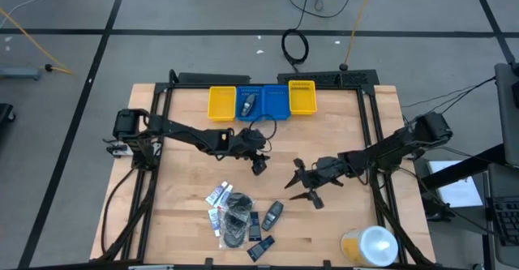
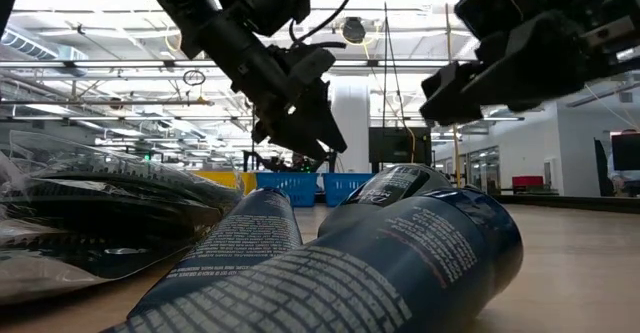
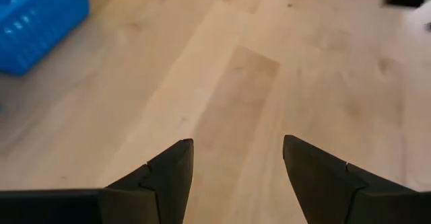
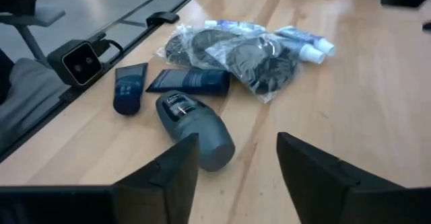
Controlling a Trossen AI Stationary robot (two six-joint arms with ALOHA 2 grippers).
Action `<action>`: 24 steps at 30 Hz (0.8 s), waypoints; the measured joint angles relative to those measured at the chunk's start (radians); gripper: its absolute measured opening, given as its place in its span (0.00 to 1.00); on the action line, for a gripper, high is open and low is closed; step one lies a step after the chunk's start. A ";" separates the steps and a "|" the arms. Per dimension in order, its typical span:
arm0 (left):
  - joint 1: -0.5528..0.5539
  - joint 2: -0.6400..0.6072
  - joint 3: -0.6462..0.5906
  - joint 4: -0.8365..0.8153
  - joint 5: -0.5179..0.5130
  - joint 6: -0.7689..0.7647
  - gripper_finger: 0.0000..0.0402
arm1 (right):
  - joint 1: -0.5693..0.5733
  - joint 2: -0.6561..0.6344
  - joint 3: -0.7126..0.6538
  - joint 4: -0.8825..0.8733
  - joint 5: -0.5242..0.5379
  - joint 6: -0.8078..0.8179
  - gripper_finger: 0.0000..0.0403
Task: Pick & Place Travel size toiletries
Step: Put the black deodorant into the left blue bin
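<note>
Barely begun: one grey bottle (image 1: pixel 249 103) in the blue bin (image 1: pixel 261 100) at 12 o'clock. Left on the worktop (image 1: pixel 186 181) at 6 o'clock (overlapping, so roughly): two white tubes (image 1: pixel 216 195), two bagged black packets (image 4: pixel 236 52), two dark tubes (image 4: pixel 188 80), one grey bottle (image 4: pixel 195 130). Left pincer (image 1: pixel 259 166) and right pincer (image 1: pixel 306 186) both spread apart, empty.

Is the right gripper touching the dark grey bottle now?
Apart. In the right wrist view the open right gripper frames the dark grey bottle with bare table between them.
</note>
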 joint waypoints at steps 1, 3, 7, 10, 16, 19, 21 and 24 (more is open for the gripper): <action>-0.006 0.000 0.000 0.003 0.000 0.000 0.57 | 0.004 0.021 0.000 0.027 0.000 0.004 0.52; -0.017 0.000 0.000 0.007 0.000 -0.001 0.57 | 0.014 0.062 0.000 0.078 0.000 0.006 0.57; -0.034 0.000 0.000 0.025 0.000 -0.007 0.57 | 0.033 0.145 0.022 0.098 0.002 0.022 0.64; -0.042 0.000 0.000 0.032 0.000 -0.025 0.57 | 0.053 0.203 0.069 0.101 0.004 0.034 0.69; -0.053 0.000 0.000 0.043 0.000 -0.044 0.57 | 0.074 0.282 0.149 0.086 0.007 0.002 0.77; -0.056 0.000 0.000 0.045 0.000 -0.049 0.57 | 0.073 0.292 0.165 0.044 0.039 -0.013 0.79; -0.058 0.000 0.000 0.045 -0.001 -0.048 0.57 | 0.074 0.291 0.161 0.028 0.064 -0.014 0.79; -0.063 0.000 0.000 0.045 0.000 -0.047 0.57 | 0.073 0.290 0.163 0.019 0.055 -0.015 0.79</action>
